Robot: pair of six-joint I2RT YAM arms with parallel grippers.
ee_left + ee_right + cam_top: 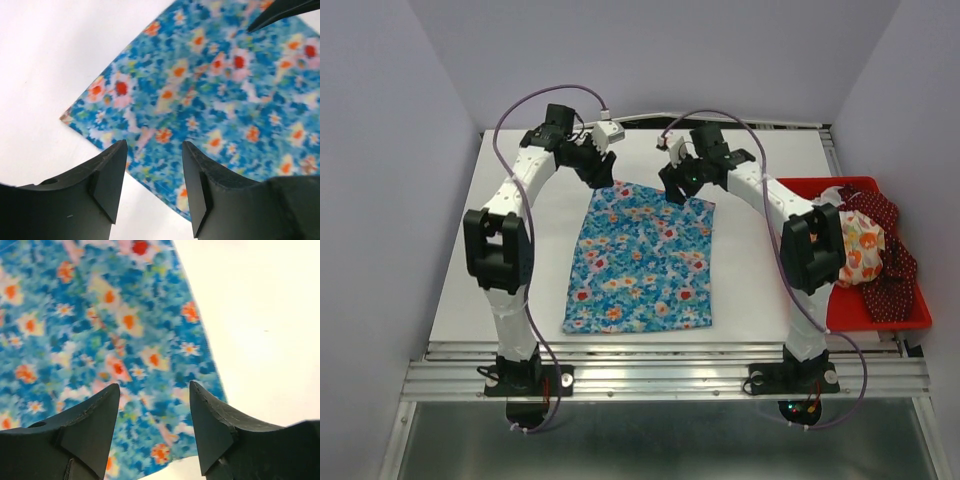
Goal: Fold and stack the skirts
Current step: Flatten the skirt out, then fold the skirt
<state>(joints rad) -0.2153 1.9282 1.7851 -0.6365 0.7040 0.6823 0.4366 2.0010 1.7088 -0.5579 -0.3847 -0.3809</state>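
Skirt (642, 258), blue floral, flat on table (750, 280), left hand (153, 145) and right hand (154, 385) spread, above its far corners

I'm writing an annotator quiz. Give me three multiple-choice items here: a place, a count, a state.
1. Where is the blue flowered skirt? A over an arm; B flat on the white table; C on the floor.
2. How many skirts lie in the red tray? A none; B two; C four.
3. The left tool and right tool are: A open, empty; B shut on cloth; C hidden.
Key: B, it lies spread there; B, cream skirt and dark red skirt; A, each shows an empty gap.
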